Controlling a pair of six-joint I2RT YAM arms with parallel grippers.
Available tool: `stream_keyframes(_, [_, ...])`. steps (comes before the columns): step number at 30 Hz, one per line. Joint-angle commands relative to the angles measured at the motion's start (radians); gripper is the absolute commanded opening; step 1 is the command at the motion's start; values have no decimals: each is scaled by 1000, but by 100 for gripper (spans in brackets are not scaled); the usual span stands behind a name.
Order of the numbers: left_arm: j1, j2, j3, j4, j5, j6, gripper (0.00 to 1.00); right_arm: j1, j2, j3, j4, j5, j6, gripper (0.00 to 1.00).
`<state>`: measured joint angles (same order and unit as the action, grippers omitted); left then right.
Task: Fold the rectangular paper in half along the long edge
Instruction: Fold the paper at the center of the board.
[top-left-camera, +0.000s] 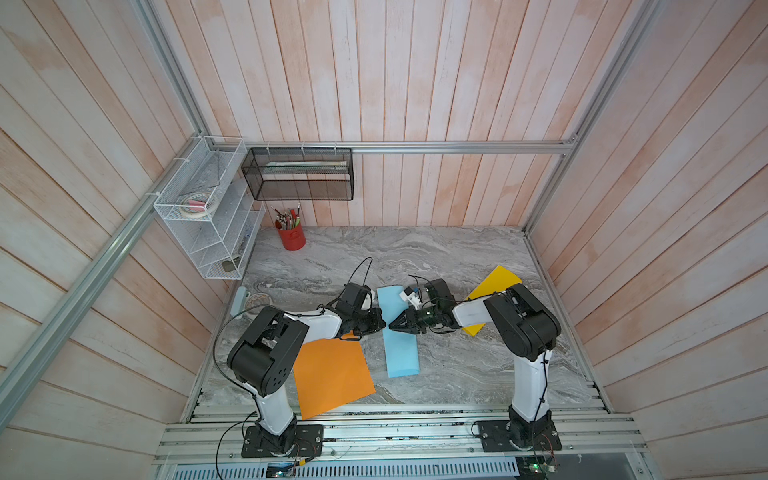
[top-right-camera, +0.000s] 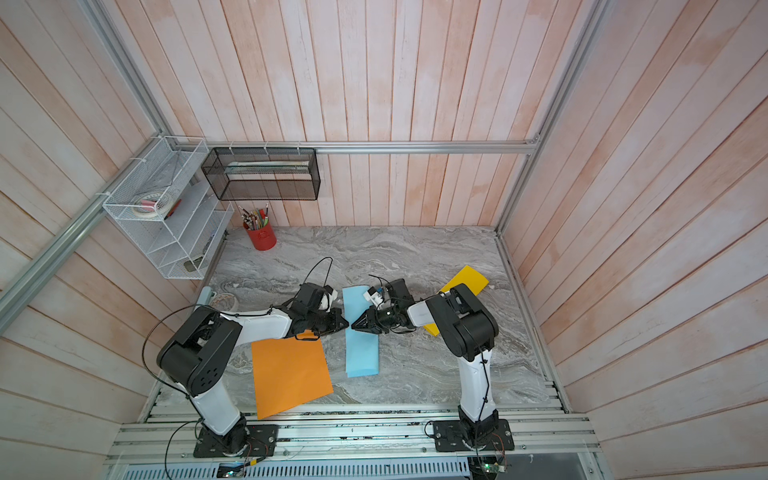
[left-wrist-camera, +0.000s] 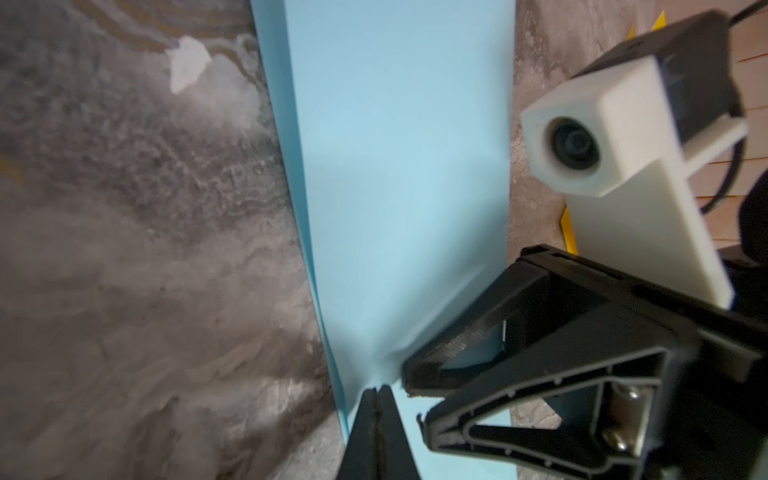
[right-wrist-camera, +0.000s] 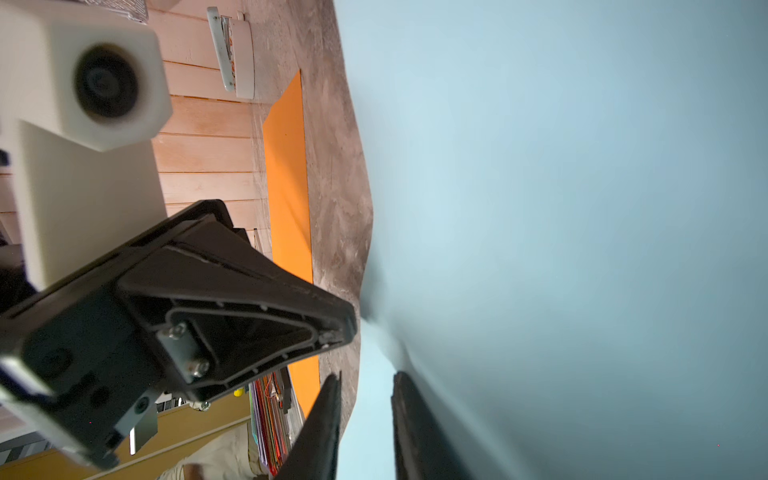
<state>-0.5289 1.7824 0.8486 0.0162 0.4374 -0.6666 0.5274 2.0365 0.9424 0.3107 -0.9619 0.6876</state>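
Obs: the blue paper (top-left-camera: 401, 353) lay at the middle of the marble desk (top-left-camera: 457, 257), long axis running from far edge toward near edge. It was already doubled into a narrow strip. Two layers showed along its left long edge in the left wrist view (left-wrist-camera: 328, 332), and the right long side looked rounded, not flat, at the near end.

The left gripper (top-left-camera: 382, 323) reached in from the desk's left side. Its jaws were closed, tips pinched on the paper's left long edge about midway along (left-wrist-camera: 377, 411).

The right gripper (top-left-camera: 392, 326) reached across the strip from the right, tips just beside the left gripper's. Its jaws stood slightly apart, with paper visible in the gap (right-wrist-camera: 368, 376), so it was not clamped. The sheet showed a small pucker where the two tools met.

An orange paper (top-left-camera: 332, 374) lay toward the near-left corner, partly under the left arm, one corner past the near edge. A yellow paper (top-left-camera: 494, 282) lay toward the right edge, partly hidden by the right arm. A red pencil cup (top-left-camera: 291, 239) stood in the far-left corner. A white wire rack (top-left-camera: 208, 232) and a black mesh basket (top-left-camera: 299, 174) hung on the walls.
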Motion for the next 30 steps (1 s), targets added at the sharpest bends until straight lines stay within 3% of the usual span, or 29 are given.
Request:
stream_keyframes(1, [-7, 27, 30, 24, 11, -1, 0, -4, -3, -16, 8, 5, 4, 25])
stream_keyframes(15, [-26, 47, -39, 13, -32, -18, 0, -4, -17, 2, -27, 8, -13, 22])
stream_keyframes(25, [-29, 56, -81, 23, -57, -34, 0, -64, -242, -49, -102, 94, -33, 15])
stream_keyframes(30, [-29, 54, -86, 22, -61, -35, 0, -65, -259, -107, -103, 95, -37, 6])
